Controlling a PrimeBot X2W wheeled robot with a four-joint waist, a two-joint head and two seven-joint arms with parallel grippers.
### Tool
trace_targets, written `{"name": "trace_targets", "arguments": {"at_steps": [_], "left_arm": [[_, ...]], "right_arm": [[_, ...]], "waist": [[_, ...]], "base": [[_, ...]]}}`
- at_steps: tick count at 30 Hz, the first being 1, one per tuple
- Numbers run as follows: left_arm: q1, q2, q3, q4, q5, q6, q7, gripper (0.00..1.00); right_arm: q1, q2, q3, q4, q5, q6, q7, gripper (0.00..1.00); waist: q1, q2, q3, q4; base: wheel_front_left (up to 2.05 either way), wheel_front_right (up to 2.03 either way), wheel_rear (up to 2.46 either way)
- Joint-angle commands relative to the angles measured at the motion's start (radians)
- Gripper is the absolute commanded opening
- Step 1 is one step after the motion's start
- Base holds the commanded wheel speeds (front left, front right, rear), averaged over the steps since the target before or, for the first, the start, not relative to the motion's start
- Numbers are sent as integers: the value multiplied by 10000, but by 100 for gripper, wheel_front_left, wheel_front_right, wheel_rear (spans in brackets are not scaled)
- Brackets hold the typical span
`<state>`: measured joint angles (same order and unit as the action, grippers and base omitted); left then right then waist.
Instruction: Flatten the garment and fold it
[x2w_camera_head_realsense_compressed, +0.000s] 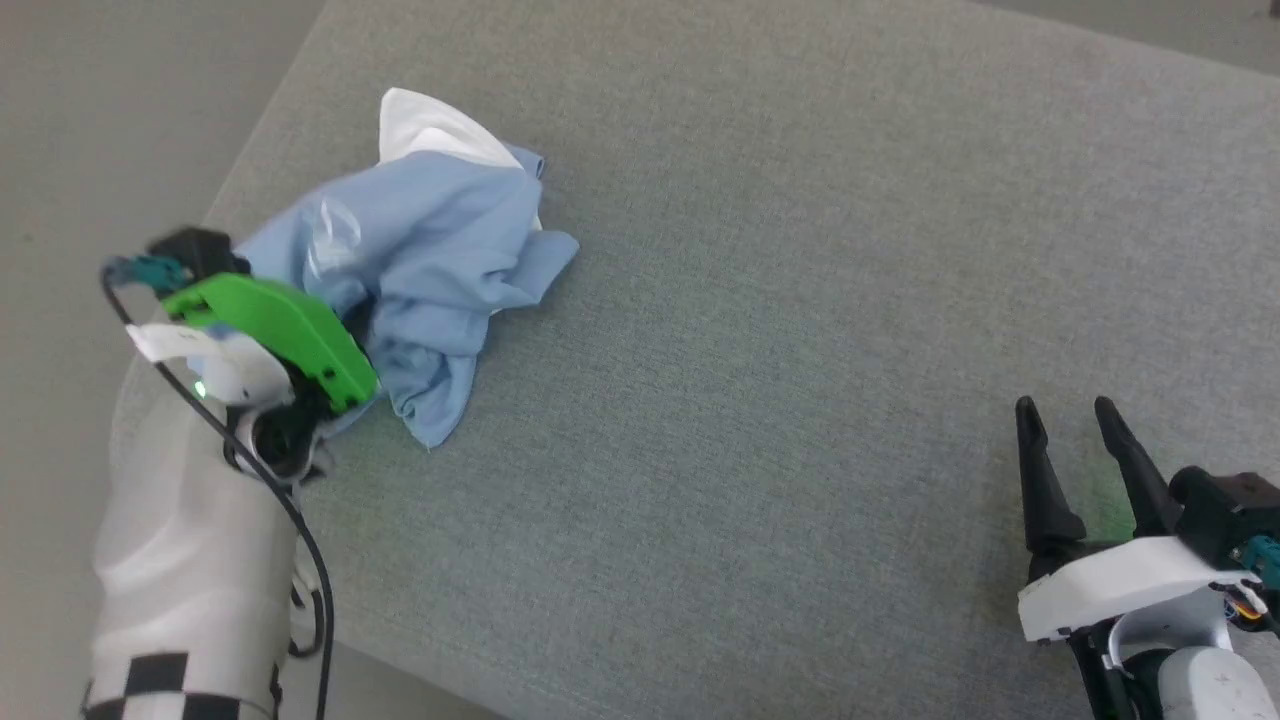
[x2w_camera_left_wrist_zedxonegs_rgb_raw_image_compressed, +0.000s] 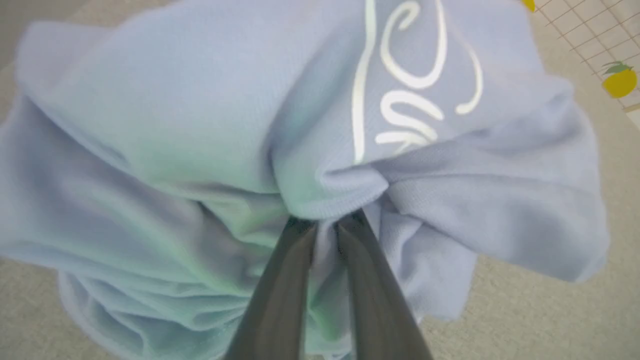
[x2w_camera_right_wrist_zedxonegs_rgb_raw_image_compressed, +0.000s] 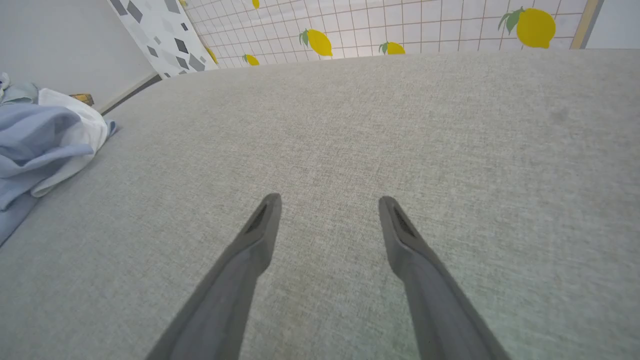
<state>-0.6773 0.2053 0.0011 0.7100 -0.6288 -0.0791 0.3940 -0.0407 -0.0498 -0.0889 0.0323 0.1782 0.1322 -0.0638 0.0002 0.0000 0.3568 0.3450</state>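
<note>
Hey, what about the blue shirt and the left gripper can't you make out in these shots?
Left gripper: tips buried under a garment fold in the left wrist view, behind the green wrist cover in the head view.
Logo: left wrist view, cut by the top edge and a crease.
Buttons and sleeves: head view, lost in crumpled folds.
Garment's extent: right wrist view, cut by the left edge.

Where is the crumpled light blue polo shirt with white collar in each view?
Head view: the light blue polo shirt lies at the upper left.
Left wrist view: the shirt, close up, across the centre; white script logo at top.
Right wrist view: the shirt at the left edge.
Shared landmark: the grey fabric surface under it.
</note>
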Motion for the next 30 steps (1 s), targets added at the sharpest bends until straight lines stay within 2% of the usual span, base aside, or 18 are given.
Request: {"name": "trace_targets", "arguments": {"at_steps": [1,6,11,19,24,30], "left_arm": [[-341,73,16,-178,134,-85,-365,0],[-1397,185,364,-877,60,-58,-1426,0],[-2506,351,295,-1812,-23,-221,-1638,0],[-3770,-340,-388,-3115,-287,-318,-1216,0],[-3431,-833,-906,-3594,-308,-248,-902,0],[-1515,-1343,-1687,-3467,-401,155,-830,0]], "right_arm": [[-4,-4,57,121,108,-15,-138,100],[-15,-4,338,739,540,-15,-532,100],[-30,-4,649,1498,1337,-15,-1067,100],[-60,-4,1080,2252,1550,-15,-1472,100],[129,-4,1155,2553,1567,-15,-1593,100],[286,-4,1134,2799,1712,-15,-1691,100]], "waist": [[-2,0,-354,-81],[-2,0,-1171,-472],[-2,0,-2014,-1279],[-2,0,-2850,-2794],[-2,0,-3064,-3511],[-2,0,-3016,-4060]], "base": [[0,0,0],[0,0,0],[0,0,0],[0,0,0],[0,0,0],[0,0,0]]}}
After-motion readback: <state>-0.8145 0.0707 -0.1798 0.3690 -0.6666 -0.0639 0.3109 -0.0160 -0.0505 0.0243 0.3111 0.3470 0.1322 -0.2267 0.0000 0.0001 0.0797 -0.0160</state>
